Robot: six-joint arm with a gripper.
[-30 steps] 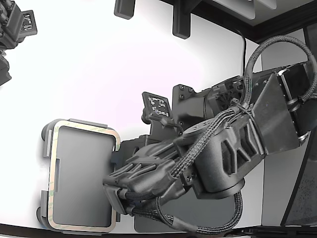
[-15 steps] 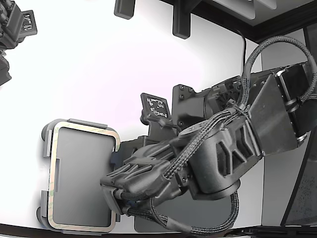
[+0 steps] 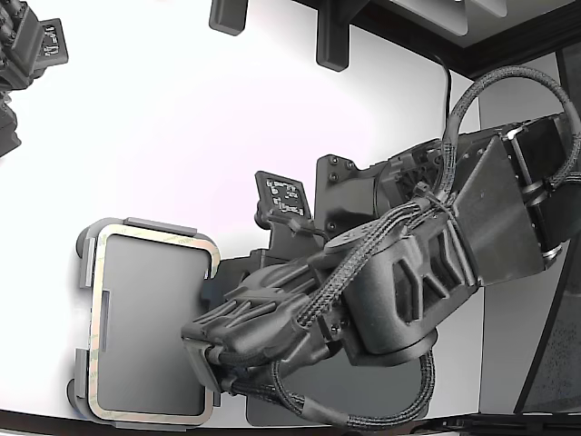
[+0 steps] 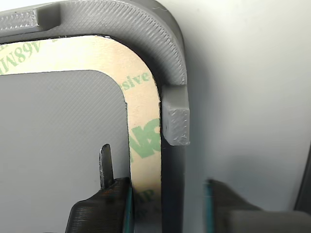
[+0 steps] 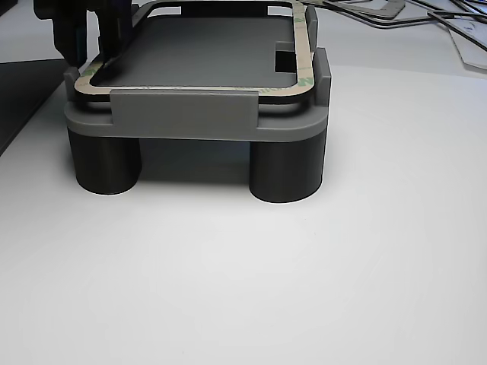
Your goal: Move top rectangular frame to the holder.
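Note:
The cream-tan rectangular frame (image 3: 154,233) lies flat in the light grey holder (image 3: 83,272) at the exterior view's lower left. The wrist view shows one rounded corner of the frame (image 4: 143,97), with green print, inside the holder's raised wall (image 4: 170,58). My gripper (image 3: 207,377) is at the holder's right edge near its upper corner. In the wrist view the gripper (image 4: 165,189) is open, with its fingers apart on either side of the frame strip and the holder wall. The other view shows the holder (image 5: 183,114) on round feet, the frame (image 5: 303,53) on top and the gripper (image 5: 84,38) at the near left corner.
A flat dark grey pad (image 3: 381,400) lies under my arm at the exterior view's bottom. A second arm (image 3: 27,54) stands at the top left. Black mounts (image 3: 331,41) stand at the table's far edge. Spare frames (image 5: 426,15) lie behind the holder in the other view.
My arm and gripper have shifted slightly toward the exterior view's left, further over the holder's right edge. The frame and holder have not moved.

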